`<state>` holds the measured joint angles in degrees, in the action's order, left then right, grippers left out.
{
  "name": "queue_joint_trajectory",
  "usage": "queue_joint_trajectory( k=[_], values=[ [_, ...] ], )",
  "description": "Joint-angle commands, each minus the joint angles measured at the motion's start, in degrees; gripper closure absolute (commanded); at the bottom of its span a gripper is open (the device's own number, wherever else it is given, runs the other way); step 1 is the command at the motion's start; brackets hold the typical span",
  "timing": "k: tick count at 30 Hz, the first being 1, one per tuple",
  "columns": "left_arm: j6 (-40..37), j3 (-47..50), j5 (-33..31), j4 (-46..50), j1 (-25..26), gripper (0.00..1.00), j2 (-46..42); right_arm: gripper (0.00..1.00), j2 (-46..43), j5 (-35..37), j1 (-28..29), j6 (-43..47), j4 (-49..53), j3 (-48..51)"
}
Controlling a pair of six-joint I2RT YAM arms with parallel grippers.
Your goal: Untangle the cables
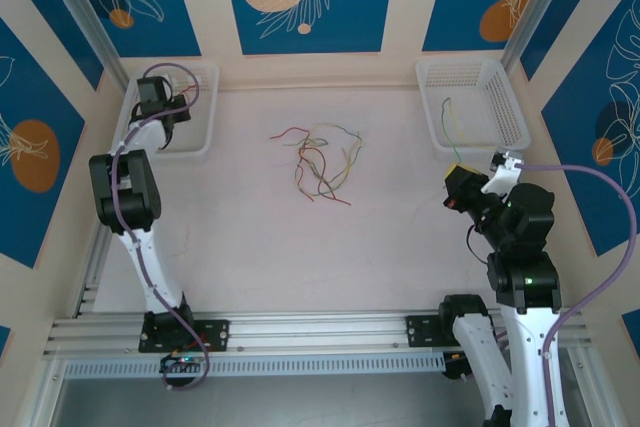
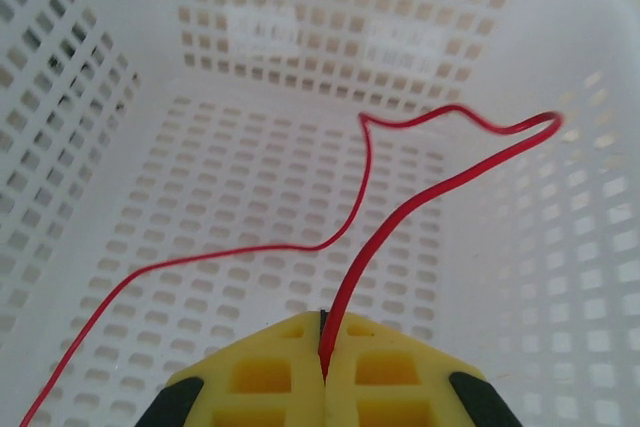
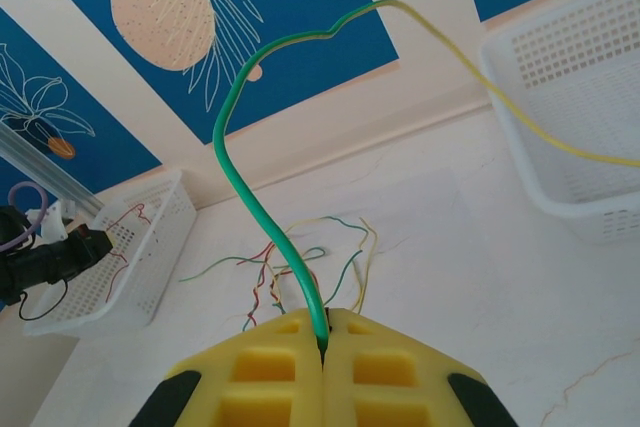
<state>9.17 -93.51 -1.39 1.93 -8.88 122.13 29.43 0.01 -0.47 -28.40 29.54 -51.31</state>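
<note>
Both arms at the sorting stage, each holding one cable. The left gripper [image 2: 323,335] is fully closed, its yellow pads [image 2: 390,377] pressed together on a red cable [image 2: 420,202] that loops out above the floor of the left basket [image 2: 300,37]. The right gripper [image 3: 322,337] is likewise closed, pinching a green-and-yellow cable [image 3: 240,177] that arches upward and trails toward the right basket [image 3: 560,77]. The other cables [image 1: 322,159] lie tangled on the middle of the table [image 1: 300,267], between the two baskets and well apart from both.

Likely hazards from here:
- Each wire is held only at the tips of the pads, so a sideways tug could slip it free early.
- Both wires are springy and kinked. On release, a free end may hang over a basket wall or spring out onto the table.
- In the pile, the strands cross one another closely, so lifting one is likely to drag its neighbours along
</note>
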Motion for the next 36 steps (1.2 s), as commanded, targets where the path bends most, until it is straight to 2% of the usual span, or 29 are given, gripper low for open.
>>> queue_joint_trajectory(
  k=[1, 8, 13, 15, 17, 19, 24, 32, 36],
  values=[
    [2.23, -2.57, -4.94, 5.33, -0.43, 0.98, 1.93, 1.0, -0.6, -0.08, -0.24, 1.54, 0.53, -1.84],
    [2.0, -14.39, -3.24, 18.31, -0.08, 0.98, 9.16, 1.0, -0.63, -0.16, -0.3, 1.86, 0.19, -1.85],
    [2.14, -18.9, -2.57, 21.53, 0.12, 0.97, 11.42, 1.0, -0.61, -0.19, -0.23, 1.76, 0.36, -2.13],
    [2.55, -18.13, -2.74, 20.86, 0.27, 0.91, 10.35, 1.0, -0.63, -0.18, -0.2, 1.7, 0.55, -2.26],
    [2.95, -17.62, -2.61, 20.43, 0.4, 0.79, 9.37, 1.0, -0.69, -0.35, -0.23, 1.6, 0.54, -2.22],
    [3.29, -17.49, -3.02, 20.89, 0.44, 0.76, 8.21, 1.0, -0.61, -0.36, -0.23, 1.52, 0.41, -2.13],
    [3.99, -14.77, -4.73, 20.02, 1.1, 0.61, 2.24, 1.0, -0.57, -0.32, -0.23, 1.38, 0.02, -2.3],
    [5.65, -12.06, -11.03, 21.79, 2.94, 0.59, -8.95, 1.0, -0.6, -0.78, -0.23, 0.9, 0.05, -2.23],
    [8.56, -3.91, -9.04, 19.99, 3.98, 0.59, -19.81, 1.0, -0.3, -1.23, -0.23, 0.64, -0.1, -1.62]
  ],
)
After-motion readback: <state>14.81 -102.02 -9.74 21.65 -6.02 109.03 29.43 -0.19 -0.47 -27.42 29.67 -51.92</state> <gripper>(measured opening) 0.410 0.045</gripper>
